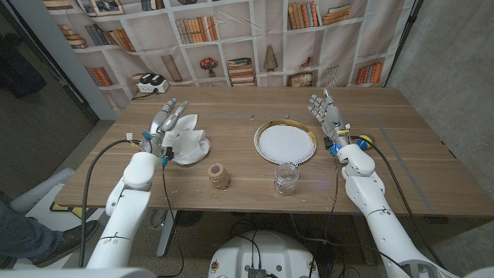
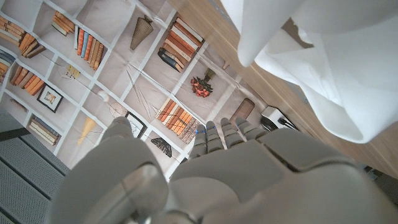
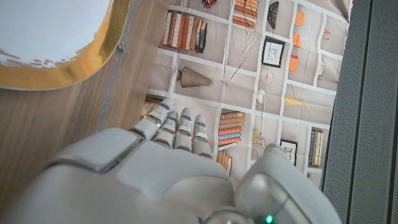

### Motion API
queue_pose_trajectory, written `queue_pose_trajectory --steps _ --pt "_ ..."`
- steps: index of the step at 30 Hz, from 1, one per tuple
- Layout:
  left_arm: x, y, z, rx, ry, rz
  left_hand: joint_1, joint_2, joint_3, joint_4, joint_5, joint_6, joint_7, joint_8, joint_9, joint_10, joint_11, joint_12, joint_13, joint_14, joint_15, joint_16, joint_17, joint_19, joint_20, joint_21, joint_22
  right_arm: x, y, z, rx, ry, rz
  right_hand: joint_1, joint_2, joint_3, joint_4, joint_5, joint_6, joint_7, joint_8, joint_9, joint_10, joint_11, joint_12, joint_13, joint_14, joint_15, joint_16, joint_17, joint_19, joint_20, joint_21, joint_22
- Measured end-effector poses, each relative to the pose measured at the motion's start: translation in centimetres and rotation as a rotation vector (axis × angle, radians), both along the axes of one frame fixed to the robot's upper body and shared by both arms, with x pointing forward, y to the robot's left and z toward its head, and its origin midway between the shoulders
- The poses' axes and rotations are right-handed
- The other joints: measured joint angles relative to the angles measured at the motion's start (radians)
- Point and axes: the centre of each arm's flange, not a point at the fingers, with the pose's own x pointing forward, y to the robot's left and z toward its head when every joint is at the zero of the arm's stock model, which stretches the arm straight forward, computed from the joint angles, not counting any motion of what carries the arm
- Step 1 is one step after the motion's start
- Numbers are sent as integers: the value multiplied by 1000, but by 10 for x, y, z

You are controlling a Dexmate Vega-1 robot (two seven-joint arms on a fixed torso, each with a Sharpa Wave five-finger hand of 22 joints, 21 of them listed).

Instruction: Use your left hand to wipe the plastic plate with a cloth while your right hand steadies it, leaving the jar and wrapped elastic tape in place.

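The head view looks down from above over the whole wooden table toward the bookshelf backdrop. Each wrist view sits close behind its own hand (both pictures turned), sharing that backdrop.

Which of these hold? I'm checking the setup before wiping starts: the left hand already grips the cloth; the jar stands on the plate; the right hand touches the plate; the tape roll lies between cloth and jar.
1. The left hand grips the cloth: false; its fingers are spread beside it.
2. The jar stands on the plate: false; it stands on the table, nearer the robot.
3. The right hand touches the plate: false; it is apart.
4. The tape roll lies between cloth and jar: true.
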Motion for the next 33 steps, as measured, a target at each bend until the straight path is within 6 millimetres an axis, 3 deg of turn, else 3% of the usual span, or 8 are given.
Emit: queue_pose_trajectory --steps 11,19,27,33 --pt "-10 -2 3 84 5 108 30 -2 5 -13 -5 15 1 0 0 18 -7 0 0 16 -6 0 0 3 4 0 5 1 4 1 -12 4 12 0 0 -3 -3 0 7 7 0 0 5 -5 0 0 8 -7 0 0 7 7 0 0" --pt "-17 -7 4 151 15 186 67 9 9 -37 -20 101 -4 18 0 98 -2 14 0 81 -16 7 0 65 4 19 5 3 5 0 -25 17 22 0 0 -5 -5 0 18 7 0 0 9 -2 0 0 11 -4 0 0 13 2 0 0" --pt "-25 -17 9 221 14 246 77 0 10 -37 -24 107 0 18 0 98 -2 13 0 84 -13 7 0 75 3 19 5 3 6 0 -31 29 31 0 0 -5 -5 0 18 7 0 0 18 -4 0 0 15 0 0 0 13 2 0 0" --pt "-30 -17 9 295 51 357 91 4 11 -52 -27 107 0 18 0 98 -2 13 0 87 -9 7 0 75 4 19 5 4 5 -2 -32 38 36 0 0 -5 -5 0 18 7 0 0 18 -4 0 0 15 0 0 2 13 2 0 0"
